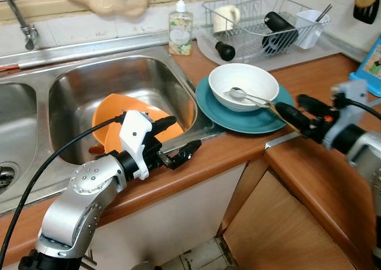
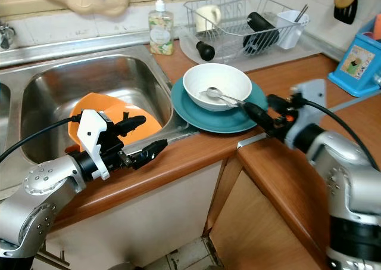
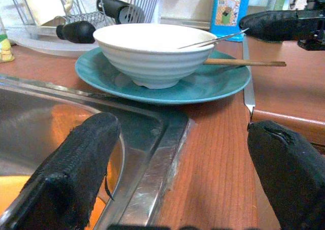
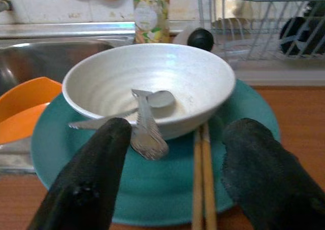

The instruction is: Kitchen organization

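Note:
A white bowl (image 1: 244, 82) stands on a teal plate (image 1: 214, 108) on the wooden counter, right of the sink. A metal spoon (image 4: 161, 98) lies in the bowl, its handle over the rim. Two wooden chopsticks (image 4: 202, 189) rest on the plate beside the bowl. My right gripper (image 1: 289, 103) is open at the plate's right edge, its fingers either side of the chopstick ends and spoon handle, holding nothing. An orange bowl (image 1: 113, 118) leans inside the right sink basin. My left gripper (image 1: 184, 134) hovers open over the counter's front edge by that basin, empty.
A dish rack (image 1: 262, 19) at the back holds a mug, black items and a white cutlery cup. A soap dispenser (image 1: 180, 28) stands behind the sink, the faucet (image 1: 21, 19) at far left. A blue box (image 1: 372, 67) sits at the right. The counter turns a corner at a metal strip (image 1: 283, 140).

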Motion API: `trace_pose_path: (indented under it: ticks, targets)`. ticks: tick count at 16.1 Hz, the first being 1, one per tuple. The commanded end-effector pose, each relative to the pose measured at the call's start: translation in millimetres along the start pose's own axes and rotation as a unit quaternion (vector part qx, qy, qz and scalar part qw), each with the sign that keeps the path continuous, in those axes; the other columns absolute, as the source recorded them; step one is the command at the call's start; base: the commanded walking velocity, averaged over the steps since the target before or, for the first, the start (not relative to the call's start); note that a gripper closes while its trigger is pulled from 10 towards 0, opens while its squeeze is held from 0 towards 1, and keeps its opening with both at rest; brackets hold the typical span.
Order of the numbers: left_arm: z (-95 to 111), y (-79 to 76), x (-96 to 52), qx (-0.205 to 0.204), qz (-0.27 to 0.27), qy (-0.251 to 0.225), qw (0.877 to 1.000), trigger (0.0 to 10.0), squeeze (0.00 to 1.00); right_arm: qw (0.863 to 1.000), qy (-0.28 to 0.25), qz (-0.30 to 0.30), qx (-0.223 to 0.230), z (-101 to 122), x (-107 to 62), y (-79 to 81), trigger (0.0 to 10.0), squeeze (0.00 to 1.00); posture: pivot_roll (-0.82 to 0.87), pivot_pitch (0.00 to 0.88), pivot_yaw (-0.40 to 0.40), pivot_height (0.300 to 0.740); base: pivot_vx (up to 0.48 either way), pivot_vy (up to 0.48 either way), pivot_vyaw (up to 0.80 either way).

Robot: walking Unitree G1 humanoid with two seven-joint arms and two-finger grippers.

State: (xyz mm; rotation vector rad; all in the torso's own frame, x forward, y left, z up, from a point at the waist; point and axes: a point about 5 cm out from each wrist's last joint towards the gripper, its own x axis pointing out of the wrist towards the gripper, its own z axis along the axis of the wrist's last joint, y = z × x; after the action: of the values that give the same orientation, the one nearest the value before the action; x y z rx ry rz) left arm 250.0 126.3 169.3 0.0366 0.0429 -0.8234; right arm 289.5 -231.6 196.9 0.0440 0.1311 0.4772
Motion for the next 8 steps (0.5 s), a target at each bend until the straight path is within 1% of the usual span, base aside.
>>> trace_pose_path:
  ticks: [1,4,8]
  targets:
    - [2,-0.3,-1.9,0.004,-0.001,0.000,1.000,10.0,0.00,1.000,-0.008,0.006,-0.007,4,3.8,1.6,0.0,0.00,-0.15,0.000,0.008,0.740,0.000,0.000,0.00]
    - [3,-0.2,-1.7,0.005,0.000,0.000,1.000,10.0,0.00,1.000,-0.004,0.013,-0.004,-1,12.6,3.1,0.0,0.00,-0.14,0.000,0.006,0.740,0.000,0.000,0.00]
    - [3,-0.4,-1.7,0.005,-0.001,0.001,1.000,10.0,0.00,1.000,-0.005,0.017,-0.001,-1,15.3,2.7,0.0,0.00,-0.14,0.000,0.005,0.740,0.000,0.000,0.00]
